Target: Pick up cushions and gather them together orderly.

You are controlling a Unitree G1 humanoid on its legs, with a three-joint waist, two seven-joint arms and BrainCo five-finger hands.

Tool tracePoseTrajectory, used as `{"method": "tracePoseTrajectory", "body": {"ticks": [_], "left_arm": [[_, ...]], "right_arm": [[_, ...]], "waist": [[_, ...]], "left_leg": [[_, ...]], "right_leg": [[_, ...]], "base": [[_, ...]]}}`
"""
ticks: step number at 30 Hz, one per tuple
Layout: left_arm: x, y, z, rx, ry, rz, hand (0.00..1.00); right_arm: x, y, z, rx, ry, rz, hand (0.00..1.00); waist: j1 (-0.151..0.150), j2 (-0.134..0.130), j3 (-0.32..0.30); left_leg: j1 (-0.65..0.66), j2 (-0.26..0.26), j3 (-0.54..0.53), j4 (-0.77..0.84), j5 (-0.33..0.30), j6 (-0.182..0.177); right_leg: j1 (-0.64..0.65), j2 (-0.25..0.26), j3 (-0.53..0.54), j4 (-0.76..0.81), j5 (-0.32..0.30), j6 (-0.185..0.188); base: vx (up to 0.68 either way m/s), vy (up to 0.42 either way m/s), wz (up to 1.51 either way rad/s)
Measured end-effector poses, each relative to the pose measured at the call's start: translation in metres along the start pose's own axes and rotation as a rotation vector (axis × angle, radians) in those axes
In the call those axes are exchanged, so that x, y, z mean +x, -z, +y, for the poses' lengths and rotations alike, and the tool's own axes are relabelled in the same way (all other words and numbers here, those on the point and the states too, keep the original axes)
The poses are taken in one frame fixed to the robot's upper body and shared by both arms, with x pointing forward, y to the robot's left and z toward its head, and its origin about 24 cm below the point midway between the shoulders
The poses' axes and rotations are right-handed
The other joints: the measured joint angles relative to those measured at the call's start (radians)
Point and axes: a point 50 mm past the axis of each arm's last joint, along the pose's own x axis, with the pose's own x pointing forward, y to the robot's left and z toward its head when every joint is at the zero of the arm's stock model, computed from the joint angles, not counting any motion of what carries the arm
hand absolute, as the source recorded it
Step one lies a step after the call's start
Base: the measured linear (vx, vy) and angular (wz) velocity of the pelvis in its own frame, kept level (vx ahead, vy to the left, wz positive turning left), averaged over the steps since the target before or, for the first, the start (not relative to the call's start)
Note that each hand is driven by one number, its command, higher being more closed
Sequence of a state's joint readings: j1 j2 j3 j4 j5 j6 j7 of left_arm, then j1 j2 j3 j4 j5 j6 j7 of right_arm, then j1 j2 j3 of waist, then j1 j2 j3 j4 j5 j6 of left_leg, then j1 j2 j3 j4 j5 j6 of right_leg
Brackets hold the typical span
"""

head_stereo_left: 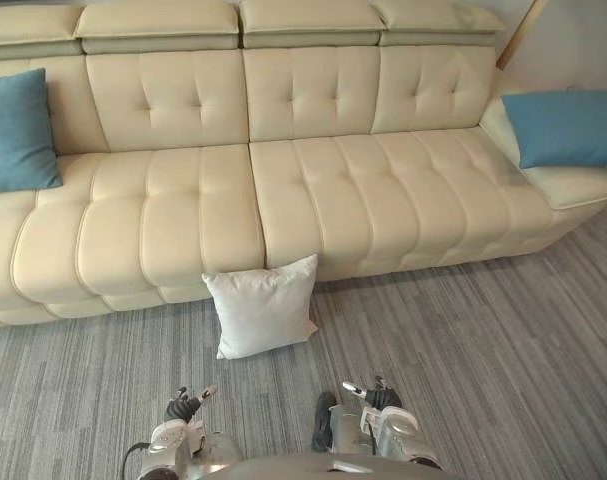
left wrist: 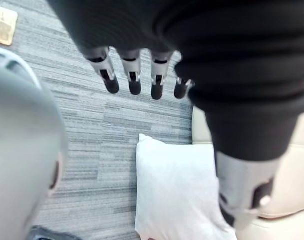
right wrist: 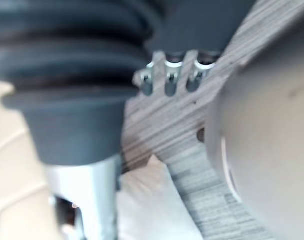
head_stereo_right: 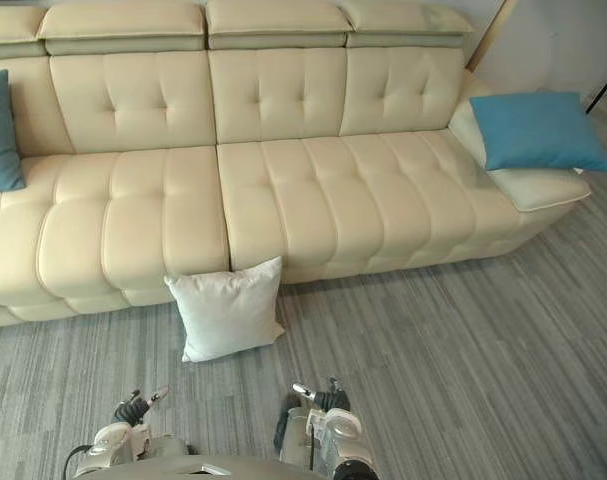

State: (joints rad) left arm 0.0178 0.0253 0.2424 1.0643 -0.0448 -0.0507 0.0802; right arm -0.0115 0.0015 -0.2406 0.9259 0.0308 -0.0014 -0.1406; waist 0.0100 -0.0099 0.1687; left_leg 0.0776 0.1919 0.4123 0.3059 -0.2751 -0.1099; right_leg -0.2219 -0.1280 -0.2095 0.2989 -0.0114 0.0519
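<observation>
We've got the white cushion [head_stereo_left: 262, 306] down on the grey carpet [head_stereo_left: 463, 340], standing on its edge and leaning back against the front of the cream sofa [head_stereo_left: 313, 190], just about where the two seat sections meet. Up on the sofa there's a blue cushion [head_stereo_left: 18, 130] propped against the backrest at the far left end, and a second blue cushion [head_stereo_left: 566, 128] lying over the armrest at the far right end, so all three are well apart. Closer to us, the left hand [head_stereo_left: 188, 403] hangs low over the carpet short of the white cushion, its fingers [left wrist: 133, 80] straight and slightly spread, holding nothing. The right hand [head_stereo_left: 371, 394] hangs beside it, also over bare carpet, its fingers [right wrist: 170, 80] loose and empty, touching nothing.
</observation>
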Motion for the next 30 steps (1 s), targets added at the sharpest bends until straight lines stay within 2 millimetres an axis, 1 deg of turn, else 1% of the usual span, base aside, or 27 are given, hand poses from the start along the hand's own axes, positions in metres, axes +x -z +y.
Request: {"method": "tracePoseTrajectory", "body": {"ticks": [1,2,3,4,5,6,7,8,9,10,11,12,13,14,15,16,17,18,19,20,21,22,24,25,26,28,30], "left_arm": [[-0.001,0.005,-0.006,0.002,0.014,0.016,0.00],[-0.002,0.006,-0.008,0.003,0.019,0.017,0.00],[-0.003,0.010,-0.010,-0.002,0.024,0.029,0.00],[-0.003,0.011,-0.011,-0.005,0.025,0.029,0.00],[-0.003,0.010,-0.011,-0.009,0.024,0.028,0.00],[-0.003,0.007,-0.008,-0.031,0.013,0.017,0.00],[-0.002,0.006,-0.007,-0.041,0.009,0.011,0.00],[-0.002,0.002,-0.007,-0.059,0.004,-0.008,0.00],[-0.002,-0.001,-0.008,-0.078,0.001,-0.018,0.00],[-0.002,-0.003,-0.007,-0.086,-0.002,-0.024,0.00],[-0.002,0.000,-0.005,-0.091,-0.008,-0.018,0.00],[-0.003,0.000,-0.007,-0.092,-0.004,-0.017,0.00],[-0.003,0.000,-0.007,-0.093,-0.003,-0.016,0.00],[-0.003,0.000,-0.007,-0.091,-0.003,-0.017,0.00],[-0.002,-0.001,-0.006,-0.089,-0.004,-0.021,0.00],[-0.002,-0.002,-0.006,-0.087,-0.002,-0.024,0.00],[-0.002,-0.002,-0.006,-0.087,-0.001,-0.023,0.00],[-0.003,-0.001,-0.009,-0.087,0.008,-0.020,0.00],[-0.002,-0.002,-0.007,-0.082,0.003,-0.023,0.00],[-0.001,-0.004,-0.001,-0.069,-0.007,-0.031,0.00],[-0.001,-0.004,0.004,-0.062,-0.019,-0.028,0.00],[-0.001,-0.003,0.005,-0.060,-0.022,-0.024,0.00],[-0.002,-0.001,0.005,-0.061,-0.021,-0.021,0.00],[-0.002,-0.002,0.004,-0.062,-0.018,-0.023,0.00],[-0.002,-0.002,0.003,-0.063,-0.017,-0.024,0.00],[-0.002,-0.001,0.000,-0.069,-0.011,-0.022,0.00],[-0.002,-0.001,0.000,-0.070,-0.012,-0.021,0.00]], "right_arm": [[0.001,0.002,-0.011,0.001,0.029,0.006,0.00],[0.001,0.002,-0.014,0.003,0.038,0.010,0.00],[-0.001,0.008,-0.023,0.023,0.066,0.026,0.00],[-0.002,0.013,-0.027,0.026,0.077,0.039,0.00],[-0.003,0.015,-0.028,0.027,0.081,0.042,0.00],[-0.004,0.019,-0.027,0.024,0.077,0.052,0.00],[-0.005,0.020,-0.027,0.023,0.076,0.055,0.00],[-0.005,0.022,-0.026,0.014,0.072,0.059,0.00],[-0.005,0.023,-0.027,0.010,0.071,0.061,0.00],[-0.006,0.023,-0.026,0.010,0.071,0.061,0.00],[-0.006,0.024,-0.027,0.013,0.072,0.065,0.00],[-0.006,0.024,-0.028,0.020,0.079,0.068,0.00],[-0.006,0.024,-0.029,0.027,0.083,0.069,0.00],[-0.006,0.024,-0.029,0.032,0.086,0.072,0.00],[-0.005,0.024,-0.029,0.040,0.087,0.074,0.00],[-0.006,0.025,-0.029,0.051,0.092,0.077,0.00],[-0.006,0.026,-0.030,0.053,0.094,0.078,0.00],[-0.007,0.030,-0.033,0.058,0.105,0.092,0.00],[-0.007,0.030,-0.030,0.062,0.098,0.095,0.00],[-0.008,0.032,-0.024,0.072,0.084,0.099,0.00],[-0.009,0.033,-0.020,0.086,0.078,0.104,0.00],[-0.009,0.034,-0.020,0.092,0.080,0.107,0.00],[-0.010,0.036,-0.021,0.103,0.088,0.113,0.00],[-0.010,0.035,-0.020,0.100,0.085,0.108,0.00],[-0.010,0.035,-0.020,0.098,0.083,0.107,0.00],[-0.009,0.033,-0.022,0.077,0.083,0.101,0.00],[-0.009,0.034,-0.022,0.075,0.083,0.106,0.00]], "waist": [[0.001,0.022,-0.009],[0.000,0.022,-0.009],[-0.004,0.048,-0.023],[-0.004,0.044,-0.021],[-0.004,0.043,-0.021],[-0.006,0.039,-0.025],[-0.007,0.035,-0.025],[-0.001,0.037,-0.028],[0.008,0.037,-0.029],[0.010,0.037,-0.028],[0.018,0.028,-0.025],[0.022,0.034,-0.028],[0.022,0.036,-0.029],[0.020,0.035,-0.028],[0.021,0.031,-0.025],[0.021,0.027,-0.022],[0.020,0.029,-0.023],[0.021,0.033,-0.033],[0.019,0.022,-0.032],[0.018,-0.002,-0.036],[0.020,-0.016,-0.031],[0.019,-0.018,-0.033],[0.020,-0.019,-0.031],[0.021,-0.023,-0.030],[0.022,-0.021,-0.027],[0.028,-0.005,-0.019],[0.032,-0.010,-0.021]], "left_leg": [[0.019,-0.006,-0.037,-0.050,0.010,-0.011],[0.026,-0.006,-0.049,-0.064,0.012,-0.013],[0.052,0.002,-0.084,-0.086,0.029,-0.028],[0.061,0.017,-0.119,-0.069,0.030,-0.029],[0.061,0.025,-0.133,-0.048,0.031,-0.029],[0.016,0.054,-0.179,0.087,0.033,-0.027],[-0.016,0.066,-0.195,0.153,0.036,-0.024],[-0.081,0.091,-0.220,0.303,0.069,-0.019],[-0.115,0.110,-0.220,0.391,0.110,-0.016],[-0.129,0.118,-0.219,0.428,0.135,-0.015],[-0.174,0.132,-0.213,0.521,0.160,-0.015],[-0.184,0.131,-0.196,0.525,0.108,-0.016],[-0.189,0.130,-0.183,0.518,0.082,-0.022],[-0.199,0.120,-0.157,0.477,0.045,-0.021],[-0.200,0.108,-0.139,0.433,0.026,-0.015],[-0.201,0.095,-0.100,0.339,0.020,-0.004],[-0.200,0.091,-0.077,0.275,0.032,0.012],[-0.181,0.063,-0.026,0.146,0.080,0.036],[-0.179,0.042,-0.024,0.125,0.083,0.040],[-0.181,0.007,-0.024,0.088,0.085,0.043],[-0.179,-0.017,-0.026,0.073,0.091,0.053],[-0.178,-0.026,-0.029,0.067,0.092,0.054],[-0.164,-0.055,-0.030,0.037,0.109,0.080],[-0.166,-0.056,-0.034,0.041,0.110,0.081],[-0.169,-0.055,-0.037,0.045,0.110,0.081],[-0.185,-0.041,-0.047,0.052,0.110,0.080],[-0.168,-0.041,-0.034,0.017,0.125,0.072]], "right_leg": [[-0.011,0.012,-0.007,0.035,-0.043,-0.016],[-0.014,0.014,-0.013,0.051,-0.058,-0.017],[-0.007,0.027,-0.034,0.094,-0.106,-0.023],[0.015,0.033,-0.056,0.113,-0.139,-0.033],[0.028,0.036,-0.061,0.117,-0.150,-0.036],[0.072,0.040,-0.089,0.118,-0.179,-0.045],[0.085,0.040,-0.101,0.117,-0.184,-0.048],[0.113,0.045,-0.114,0.115,-0.198,-0.053],[0.134,0.046,-0.122,0.108,-0.204,-0.058],[0.146,0.048,-0.121,0.102,-0.206,-0.059],[0.181,0.047,-0.112,0.064,-0.204,-0.060],[0.191,0.045,-0.106,0.051,-0.201,-0.060],[0.197,0.042,-0.103,0.046,-0.200,-0.059],[0.210,0.029,-0.102,0.040,-0.197,-0.054],[0.222,0.018,-0.102,0.039,-0.195,-0.050],[0.237,0.001,-0.104,0.037,-0.188,-0.037],[0.241,-0.006,-0.106,0.037,-0.184,-0.030],[0.244,-0.014,-0.103,0.033,-0.186,0.005],[0.242,-0.027,-0.102,0.023,-0.185,0.008],[0.245,-0.045,-0.100,-0.014,-0.176,0.019],[0.263,-0.058,-0.102,-0.049,-0.165,0.025],[0.268,-0.062,-0.102,-0.059,-0.158,0.030],[0.297,-0.077,-0.103,-0.097,-0.139,0.034],[0.309,-0.076,-0.103,-0.114,-0.133,0.043],[0.313,-0.075,-0.103,-0.121,-0.132,0.045],[0.309,-0.061,-0.100,-0.147,-0.115,0.064],[0.293,-0.060,-0.081,-0.150,-0.113,0.066]], "base": [[0.29,-0.246,0.09],[0.31,-0.210,0.19],[0.35,-0.222,0.26],[0.29,-0.190,0.30],[0.26,-0.194,0.44],[0.19,-0.145,0.43],[0.23,-0.151,0.48],[0.21,-0.102,0.20],[0.22,-0.073,0.08],[0.27,-0.035,-0.09],[0.28,0.016,-0.13],[0.28,0.044,-0.14],[0.21,0.104,-0.09],[0.16,0.118,0.00],[0.19,0.172,0.11],[0.14,0.164,0.17],[0.16,0.231,0.31],[0.13,0.230,0.31],[0.13,0.270,0.41],[0.13,0.234,0.32],[0.09,0.183,0.28],[0.08,0.144,0.22],[0.03,0.105,0.26],[0.00,0.059,0.22],[-0.04,0.027,0.13],[-0.10,0.004,-0.04],[-0.11,-0.009,-0.27]]}}
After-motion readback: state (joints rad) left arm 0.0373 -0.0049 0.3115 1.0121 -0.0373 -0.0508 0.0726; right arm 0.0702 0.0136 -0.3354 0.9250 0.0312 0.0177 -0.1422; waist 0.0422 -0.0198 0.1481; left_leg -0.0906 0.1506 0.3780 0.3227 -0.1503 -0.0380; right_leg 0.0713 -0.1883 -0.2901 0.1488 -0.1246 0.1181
